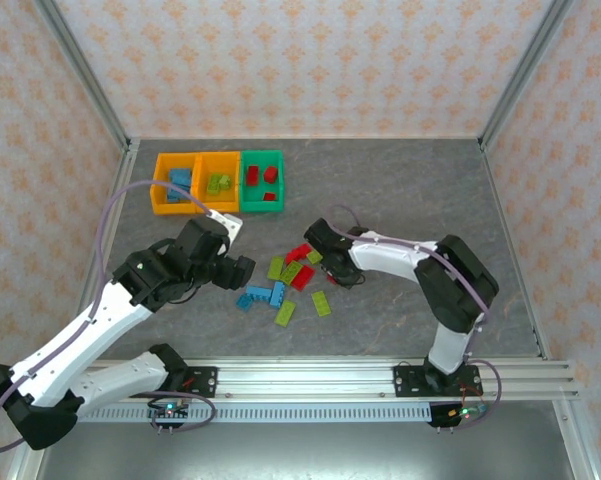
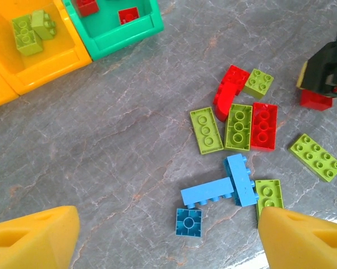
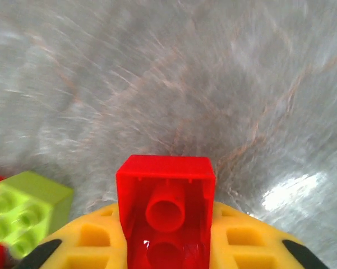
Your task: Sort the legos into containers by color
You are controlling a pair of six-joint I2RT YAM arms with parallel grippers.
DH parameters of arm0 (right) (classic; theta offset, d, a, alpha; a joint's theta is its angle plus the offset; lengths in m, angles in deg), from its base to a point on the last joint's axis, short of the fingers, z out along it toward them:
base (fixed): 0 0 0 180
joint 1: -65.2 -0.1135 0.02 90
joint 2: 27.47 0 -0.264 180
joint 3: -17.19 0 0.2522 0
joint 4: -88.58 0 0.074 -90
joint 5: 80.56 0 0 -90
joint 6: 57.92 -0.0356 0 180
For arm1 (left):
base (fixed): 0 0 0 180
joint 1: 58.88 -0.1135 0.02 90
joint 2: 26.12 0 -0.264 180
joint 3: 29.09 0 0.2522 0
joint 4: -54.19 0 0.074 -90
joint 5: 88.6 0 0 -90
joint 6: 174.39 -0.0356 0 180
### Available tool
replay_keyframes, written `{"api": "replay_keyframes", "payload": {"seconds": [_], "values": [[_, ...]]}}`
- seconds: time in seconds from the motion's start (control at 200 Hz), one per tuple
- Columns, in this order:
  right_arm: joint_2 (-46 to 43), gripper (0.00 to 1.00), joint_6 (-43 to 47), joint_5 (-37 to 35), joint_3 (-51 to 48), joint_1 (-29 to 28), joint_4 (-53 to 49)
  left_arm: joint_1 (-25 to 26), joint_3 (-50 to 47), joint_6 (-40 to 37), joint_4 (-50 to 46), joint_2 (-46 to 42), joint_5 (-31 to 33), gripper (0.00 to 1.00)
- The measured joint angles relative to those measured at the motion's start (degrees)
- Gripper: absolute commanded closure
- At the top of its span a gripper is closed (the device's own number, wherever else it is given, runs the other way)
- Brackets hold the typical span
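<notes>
**Operator:** Item one: which step is in hand?

**Clerk:** Pick-up, red lot. Your right gripper (image 3: 165, 235) is clamped on one red brick (image 3: 165, 196), a pad on each side. It sits low over the table at the right edge of the loose pile (image 1: 290, 280).

**Operator:** Item two: where does it go?

**Clerk:** The green bin (image 2: 126, 38), rightmost of the three at the far left of the table. It already holds red pieces. The middle orange bin (image 1: 220, 157) holds lime and the left orange bin (image 1: 158, 185) holds blue. I judge you should lift clear, carry it over the pile and release above the green bin. Mind the lime brick (image 3: 25, 213) just beside the fingers.

**Operator:** Item three: the other hand?

**Clerk:** Your left gripper (image 2: 168, 246) has its jaws wide apart and is empty. It hovers over the blue bricks (image 2: 224, 188).
</notes>
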Motion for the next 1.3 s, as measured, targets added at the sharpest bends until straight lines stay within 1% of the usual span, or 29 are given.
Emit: {"api": "replay_keyframes", "payload": {"seconds": [0.05, 0.115, 0.165, 0.22, 0.245, 0.285, 0.35, 0.405, 0.475, 0.52, 0.701, 0.766, 0.811, 0.906, 1.031, 1.091, 1.131, 1.201, 1.301], "values": [[-3.50, 0.78, 3.43, -2.27, -0.09, -1.31, 1.66, 0.00, -0.07, 0.00, 0.00, -0.85, 0.48, 0.16], [-8.37, 0.78, 10.03, -3.89, -0.09, -3.48, 6.43, 0.00, -0.26, 0.02, 0.00, -2.25, 1.42, 0.16], [-11.13, 0.78, 17.35, -3.50, 0.48, -4.90, 10.86, 0.00, -0.26, 0.02, 0.02, -3.39, 2.10, 0.16], [-11.63, 0.79, 24.17, -2.45, 2.36, -5.49, 14.62, 0.00, -0.31, 0.04, 0.04, -4.57, 3.02, 0.16], [-10.99, 0.81, 27.65, -1.77, 3.82, -5.57, 15.96, 0.00, -0.37, 0.04, 0.02, -5.05, 3.41, 0.16], [-8.98, 0.82, 32.39, -1.57, 6.99, -5.55, 17.33, 0.00, -0.52, 0.04, 0.07, -5.75, 4.28, 0.16], [-3.10, 0.83, 39.32, -1.68, 14.36, -5.11, 18.38, 0.00, -1.03, 0.04, 0.04, -6.71, 5.88, 0.16], [3.63, 0.83, 44.37, -1.95, 22.08, -4.50, 18.69, 0.00, -1.31, 0.07, 0.02, -7.17, 7.39, 0.15], [12.26, 0.82, 48.72, -2.54, 31.50, -3.41, 18.86, 0.00, -1.77, 0.09, 0.02, -7.63, 9.05, 0.15], [17.38, 0.80, 50.40, -2.71, 37.20, -2.58, 18.08, 0.00, -2.03, 0.15, 0.02, -7.89, 9.99, 0.15], [37.59, 0.66, 53.77, -0.63, 61.48, 2.12, 12.17, -0.17, -2.56, 0.48, 0.02, -8.90, 12.57, 0.15], [43.60, 0.51, 54.60, 0.17, 70.44, 3.41, 8.57, -0.33, -2.56, 0.50, 0.02, -8.87, 13.33, 0.15], [47.15, 0.45, 55.21, 0.87, 76.28, 3.93, 5.95, -0.57, -2.58, 0.50, 0.02, -8.72, 13.46, 0.15], [51.01, 0.43, 55.47, 2.43, 84.04, 4.11, 1.73, -1.16, -2.60, 0.50, 0.02, -8.33, 13.75, 0.15], [49.77, 0.43, 55.32, 3.78, 85.07, 3.52, -2.05, -2.01, -2.60, 0.98, 0.02, -7.30, 13.94, 0.14], [46.99, 0.43, 55.12, 4.87, 82.25, 3.26, -2.93, -2.32, -2.60, 1.86, 0.02, -6.93, 14.34, 0.07], [43.82, 0.43, 54.88, 5.77, 78.51, 3.10, -3.52, -2.32, -2.60, 2.99, 0.02, -6.75, 14.69, 0.06], [35.82, 0.42, 54.66, 8.07, 69.20, 2.95, -4.15, -2.40, -2.60, 6.49, -0.02, -6.47, 14.97, 0.09], [20.24, 0.40, 54.36, 11.34, 52.19, 2.89, -2.62, -2.43, -2.97, 13.77, 0.09, -6.14, 13.29, 0.13]]}}
